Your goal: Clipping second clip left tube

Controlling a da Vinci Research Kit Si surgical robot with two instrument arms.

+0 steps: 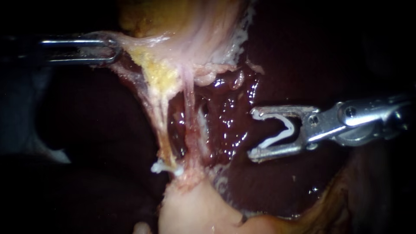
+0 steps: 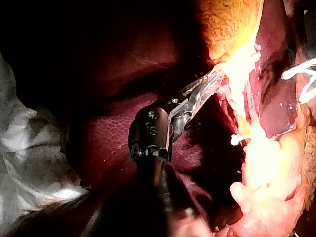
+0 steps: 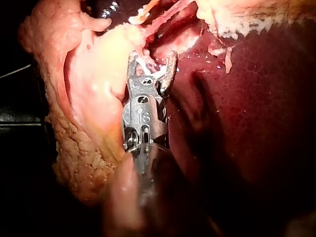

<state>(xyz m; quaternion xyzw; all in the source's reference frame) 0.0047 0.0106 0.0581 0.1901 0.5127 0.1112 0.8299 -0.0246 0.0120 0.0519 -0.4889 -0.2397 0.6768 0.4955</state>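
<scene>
The right instrument [image 1: 252, 134] has its jaws spread wide, a loaded clip [image 1: 275, 139] seated against both. They stand well right of the left tube [image 1: 159, 130], not touching it. Farther back, the left instrument [image 1: 113, 50] has its jaws clamped on pale tissue [image 1: 143, 41].

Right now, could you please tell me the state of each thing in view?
Left instrument, shut on tissue, holding it taut.
Right instrument, holding open clip, short of the left tube.
Left tube, stretched, intact.
Placed clip, closed on left tube.
</scene>
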